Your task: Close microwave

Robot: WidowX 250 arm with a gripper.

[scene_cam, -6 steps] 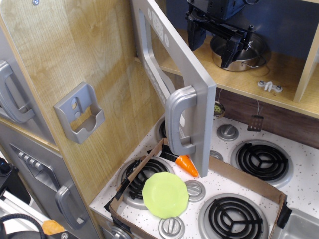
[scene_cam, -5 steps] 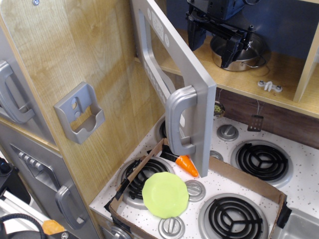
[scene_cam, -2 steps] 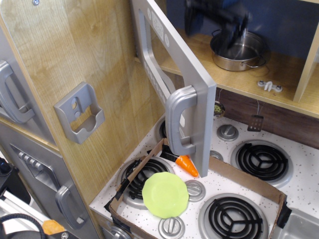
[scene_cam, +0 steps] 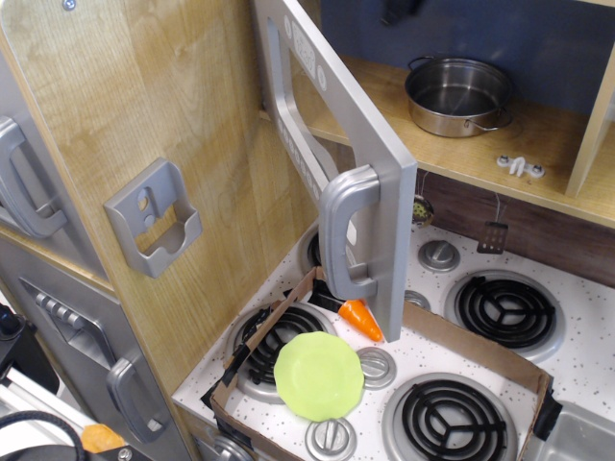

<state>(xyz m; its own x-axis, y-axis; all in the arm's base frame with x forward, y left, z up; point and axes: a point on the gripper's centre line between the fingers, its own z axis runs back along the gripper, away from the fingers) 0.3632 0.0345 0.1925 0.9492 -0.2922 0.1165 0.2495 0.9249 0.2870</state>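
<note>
None of the closing looks done yet, by my reading: the microwave (scene_cam: 332, 144) door stands swung wide out from the cabinet, running from about 11 o'clock at the top edge down toward the centre, its outer edge hanging over the stovetop. The grey loop handle (scene_cam: 348, 235) sits at the door's free end, near the middle of the view, and nothing is touching it. Behind the door, at 1 o'clock, the open wooden shelf (scene_cam: 538, 144) holds a steel pot (scene_cam: 459, 96), with a small white fitting (scene_cam: 519, 165) just beside it toward 3 o'clock.

The gripper (scene_cam: 399, 10) shows only as a dark sliver at the very top edge, around 12 o'clock, well apart from the door; whether its jaws are parted or together cannot be told.

Below the door, at 6 o'clock, a green plate (scene_cam: 319, 375) lies on the stove (scene_cam: 577, 355) inside a cardboard frame (scene_cam: 471, 351), and an orange carrot (scene_cam: 362, 317) rests just beside the door's lower corner.

The whole swing remains, I judge: reaching the door and pushing it shut.
</note>
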